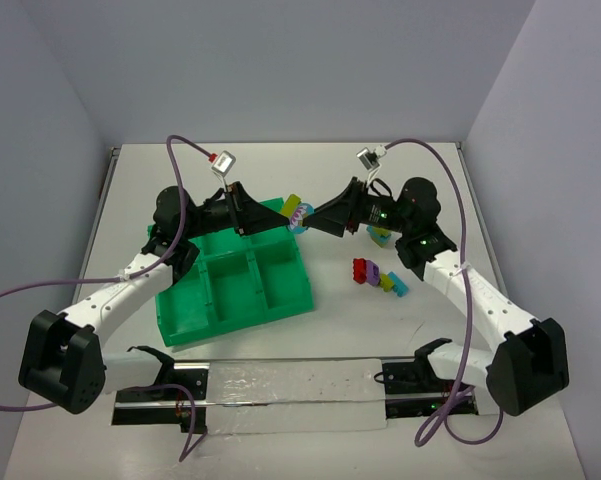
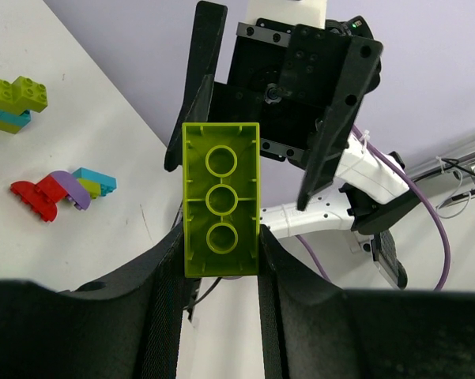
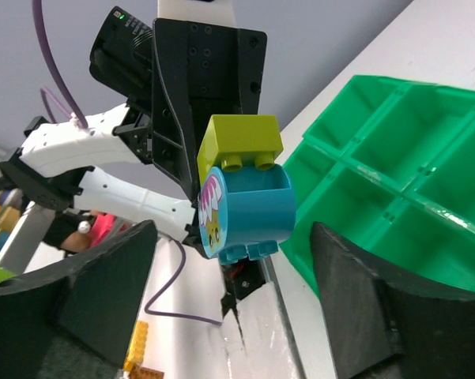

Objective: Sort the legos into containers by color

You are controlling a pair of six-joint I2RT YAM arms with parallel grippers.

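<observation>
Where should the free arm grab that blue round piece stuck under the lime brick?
Probably across the turquoise rounded plastic piece, one jaw on its printed flat end, one opposite, coming head-on from the right. The lime-green studded brick above is pinched in the left gripper, so only the turquoise part hangs free.

The right tool (image 3: 233, 237) has its two black fingers (image 3: 87, 292) wide apart. Between them, touching neither, is a yellow-green brick (image 3: 239, 140) stuck on a round blue brick (image 3: 257, 209). The left tool (image 3: 182, 150), straight ahead, holds the yellow-green one. The green tray (image 3: 395, 158) sits past the right finger.
</observation>
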